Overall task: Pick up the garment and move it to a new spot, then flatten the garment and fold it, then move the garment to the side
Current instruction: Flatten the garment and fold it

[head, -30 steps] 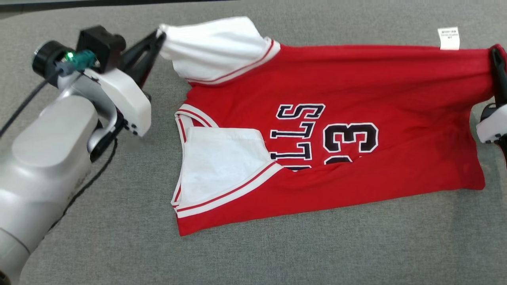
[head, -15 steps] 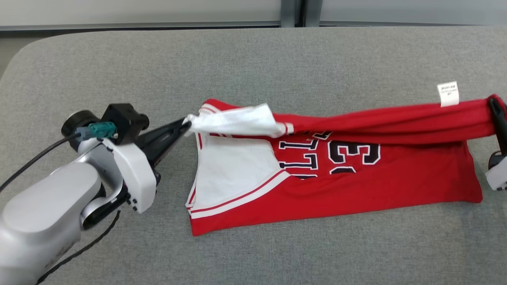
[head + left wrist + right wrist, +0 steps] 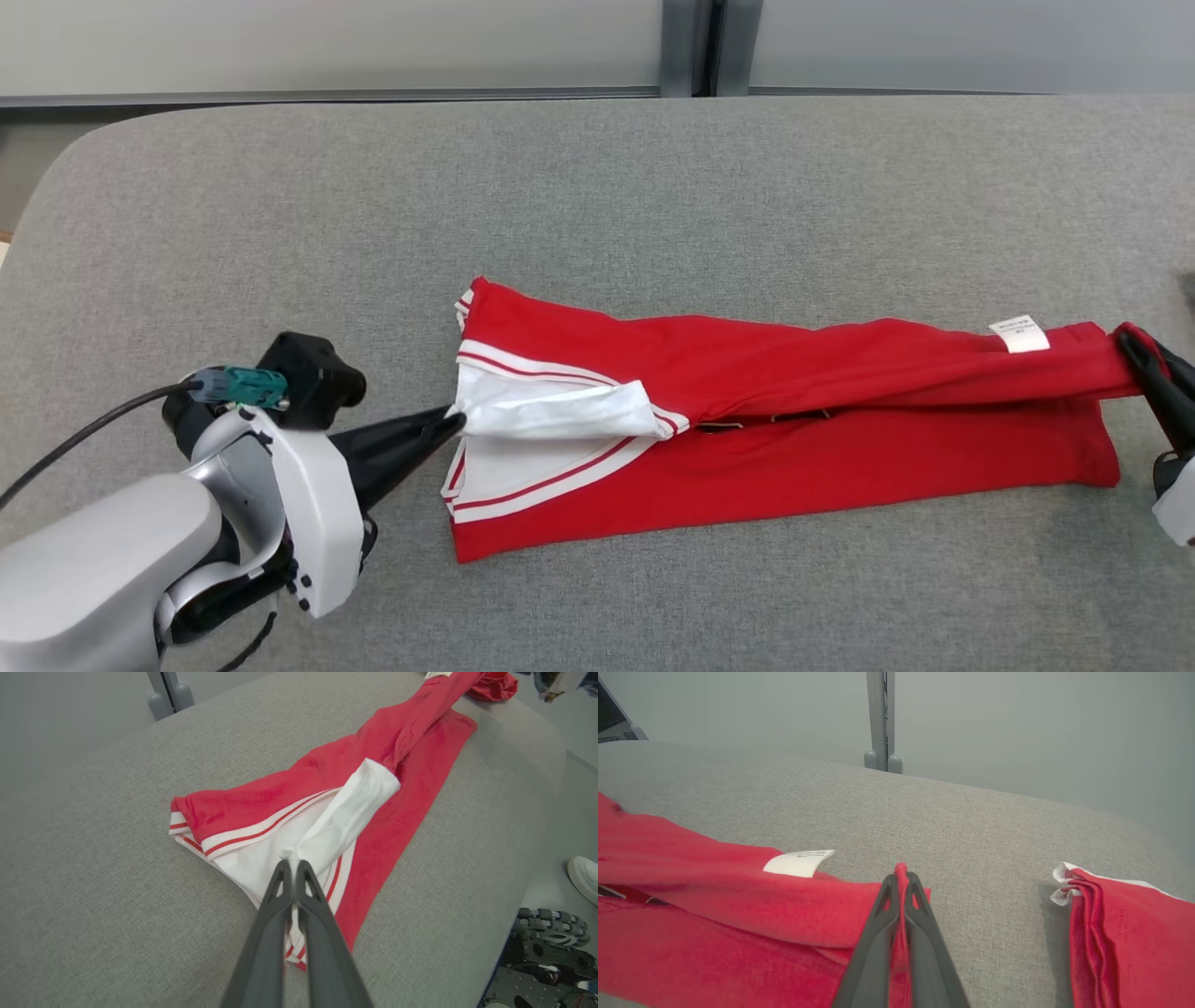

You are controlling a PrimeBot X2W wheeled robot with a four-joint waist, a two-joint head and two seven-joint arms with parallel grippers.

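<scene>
Here comes the fold. A second ago the red short-sleeved jersey with white striped trim [image 3: 794, 448] had only its near side folded in with its black chest lettering readable. Now the far edge is carried over towards me and nearly all the print is buried, with only a dark sliver showing at the overlap. The head camera has tipped too, so I discount the shift of the whole picture. The jersey now lies as a long narrow band across the grey fabric-covered surface [image 3: 560, 187]. My left end effector [image 3: 448, 422] is pressed together on a twist of white sleeve fabric at the jersey's left end, low over the bottom layer. My right end effector [image 3: 1134, 347] is pinching the red hem corner at the far right end, with the small white label [image 3: 1019, 334] near it. The top layer stops short of the near edge, leaving a red strip of the bottom layer exposed. I judge the second lengthwise fold almost landed. Next I want both corners set down and released, but that bunched white sleeve may leave a lump.
</scene>
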